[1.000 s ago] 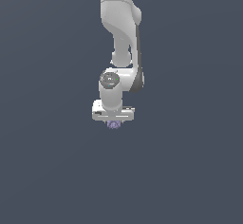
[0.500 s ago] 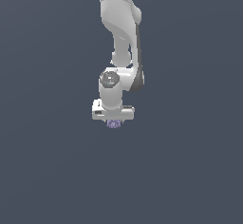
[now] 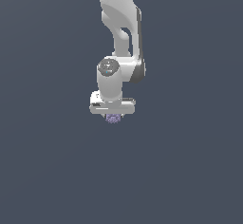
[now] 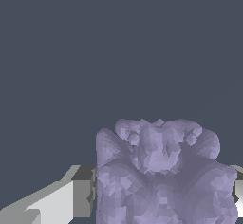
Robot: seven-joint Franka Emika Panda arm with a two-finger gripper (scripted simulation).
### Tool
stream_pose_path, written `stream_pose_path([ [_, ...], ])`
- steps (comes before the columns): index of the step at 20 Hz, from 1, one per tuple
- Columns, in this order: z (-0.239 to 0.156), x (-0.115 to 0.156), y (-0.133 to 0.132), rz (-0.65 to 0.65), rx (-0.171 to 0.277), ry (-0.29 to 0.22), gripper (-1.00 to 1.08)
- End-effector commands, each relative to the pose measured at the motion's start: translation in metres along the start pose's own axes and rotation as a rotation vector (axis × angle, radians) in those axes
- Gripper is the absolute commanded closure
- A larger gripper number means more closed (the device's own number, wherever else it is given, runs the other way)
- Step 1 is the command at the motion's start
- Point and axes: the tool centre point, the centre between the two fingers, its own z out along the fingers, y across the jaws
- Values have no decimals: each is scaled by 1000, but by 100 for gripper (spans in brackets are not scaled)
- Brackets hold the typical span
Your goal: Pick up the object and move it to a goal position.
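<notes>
Pale purple and knobbly, the object [image 3: 113, 118] shows as a small lump tucked right under the white end effector [image 3: 113, 114] in the exterior view, much narrower than the crossbar above it. Only its lower part peeks out below the bar; the rest is hidden behind the hand.

From the wrist view, the object [image 4: 161, 175] fills the lower middle of the picture, a faceted, bumpy mass with rounded lobes along its upper edge. A white finger [image 4: 57, 201] with a dark grey pad sits tight against one side of it, and a sliver of the other finger [image 4: 238, 190] shows at the picture's edge against the opposite side. The end effector is closed on the object, holding it between the two pads.

The arm [image 3: 121, 38] comes down from the top of the exterior view, white with a dark band along the side of its upper link, and bends at a rounded grey-capped joint [image 3: 109, 67] just above the hand. Everything around is flat, plain slate-grey; I cannot tell whether the lump touches a bench or hangs above it.
</notes>
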Motion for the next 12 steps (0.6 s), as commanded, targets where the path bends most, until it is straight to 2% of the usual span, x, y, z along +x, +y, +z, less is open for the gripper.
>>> stream_pose_path([
  [1, -21, -2, 0, 0, 0, 1, 108],
  [12, -129, -10, 2, 0, 0, 1, 108],
])
